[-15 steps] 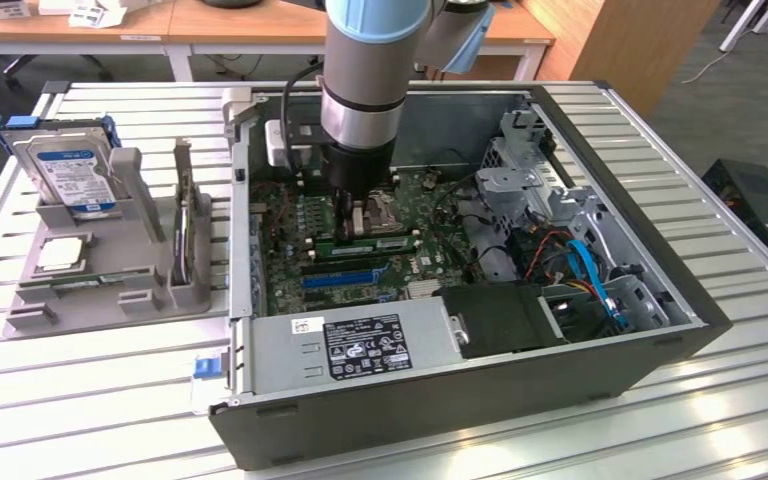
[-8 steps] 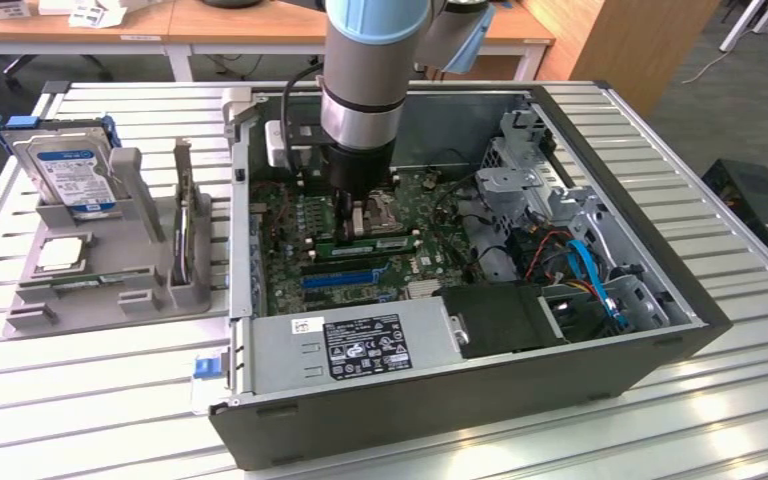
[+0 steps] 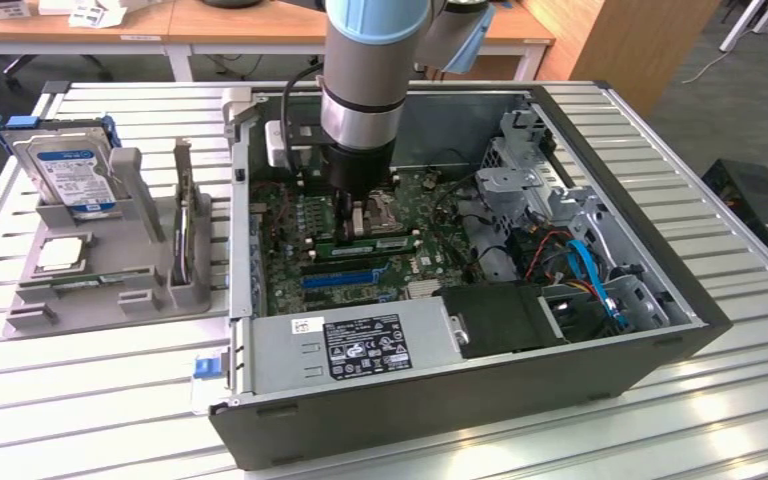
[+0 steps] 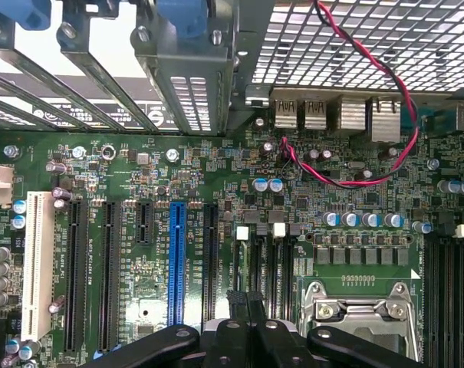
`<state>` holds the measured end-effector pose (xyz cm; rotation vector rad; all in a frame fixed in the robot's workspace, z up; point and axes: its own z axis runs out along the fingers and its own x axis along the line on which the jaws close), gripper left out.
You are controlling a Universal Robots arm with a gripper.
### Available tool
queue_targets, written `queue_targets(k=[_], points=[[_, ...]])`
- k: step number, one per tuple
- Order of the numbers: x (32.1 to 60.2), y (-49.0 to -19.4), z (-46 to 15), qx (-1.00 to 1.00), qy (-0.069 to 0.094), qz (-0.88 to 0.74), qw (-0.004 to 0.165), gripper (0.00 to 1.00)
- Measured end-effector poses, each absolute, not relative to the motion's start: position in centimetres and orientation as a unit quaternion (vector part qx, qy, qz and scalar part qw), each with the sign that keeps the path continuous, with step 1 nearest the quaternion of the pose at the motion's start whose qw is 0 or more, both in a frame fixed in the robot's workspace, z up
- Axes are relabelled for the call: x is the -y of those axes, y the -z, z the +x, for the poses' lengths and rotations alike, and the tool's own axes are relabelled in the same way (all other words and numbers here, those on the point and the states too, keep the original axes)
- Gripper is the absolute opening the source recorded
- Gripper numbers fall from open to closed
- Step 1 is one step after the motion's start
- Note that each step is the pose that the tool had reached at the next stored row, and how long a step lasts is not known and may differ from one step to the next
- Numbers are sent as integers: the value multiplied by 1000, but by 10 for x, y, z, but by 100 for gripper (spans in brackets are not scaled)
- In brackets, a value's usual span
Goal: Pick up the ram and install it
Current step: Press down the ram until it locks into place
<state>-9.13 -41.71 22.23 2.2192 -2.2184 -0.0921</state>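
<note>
Green ram (image 3: 373, 243) lies in the motherboard (image 3: 404, 262) beneath the closed, empty pincer (image 3: 347, 222).

A slatted metal table (image 3: 704, 180) is seen under the work area, lit brightly along the exterior view's lower right. Wooden desks (image 3: 357, 30) on white legs are placed behind, with a wooden cabinet (image 3: 631, 45) beside them. Grey carpet floor (image 3: 744, 110) is visible, where a black box (image 3: 758, 200) is set.

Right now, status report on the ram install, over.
Hand shut, low over motherboard. Ram lying by the hand; hold unclear. Red wire off by ports.
</note>
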Motion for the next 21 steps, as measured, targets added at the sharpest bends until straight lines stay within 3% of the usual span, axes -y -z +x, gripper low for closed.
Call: queue_targets(k=[21], points=[[417, -240, -91, 707, 29, 707, 1, 11]])
